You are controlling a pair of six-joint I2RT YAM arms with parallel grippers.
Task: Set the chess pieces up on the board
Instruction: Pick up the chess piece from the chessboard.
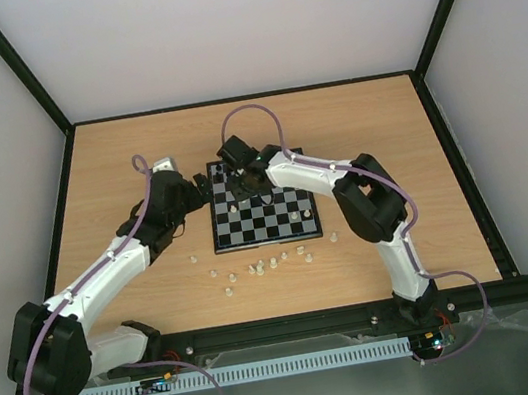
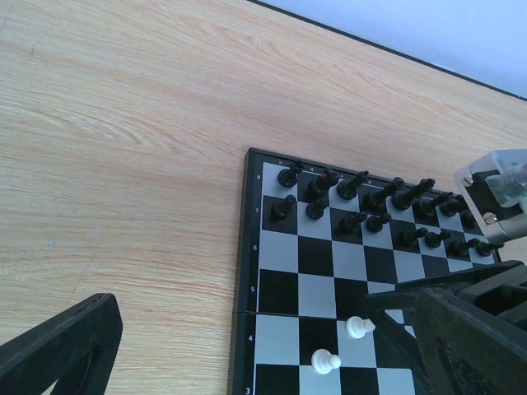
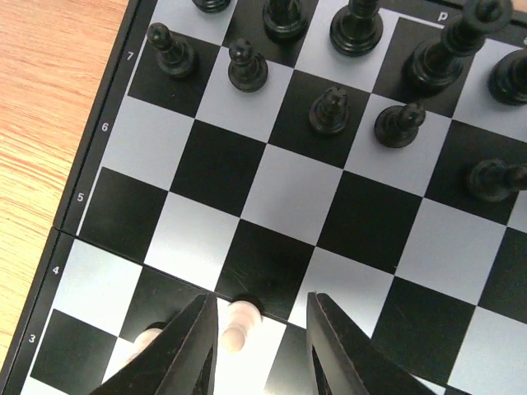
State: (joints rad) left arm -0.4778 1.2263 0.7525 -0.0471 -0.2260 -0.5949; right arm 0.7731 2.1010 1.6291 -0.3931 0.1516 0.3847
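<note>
The board [image 1: 278, 217] lies mid-table, with black chessmen on its far rows [image 2: 362, 202]. Several white chess pieces [image 1: 258, 265] lie loose on the table in front of it, and a few stand on the board [image 1: 300, 215]. My right gripper [image 1: 243, 189] hangs over the board's left part, open. In the right wrist view [image 3: 259, 329] a white pawn [image 3: 240, 322] stands between the jaws, close to the left finger. A second white pawn [image 3: 146, 341] is just outside that finger. My left gripper [image 1: 199, 190] is open and empty at the board's left edge. Both pawns show in its view [image 2: 356, 327].
Black pawns and back-rank pieces [image 3: 329, 111] stand just beyond the right gripper. The right arm's wrist [image 2: 498, 193] shows at the right of the left wrist view. Bare wood [image 2: 123, 164] lies left of the board. Black frame rails [image 1: 286, 326] border the table.
</note>
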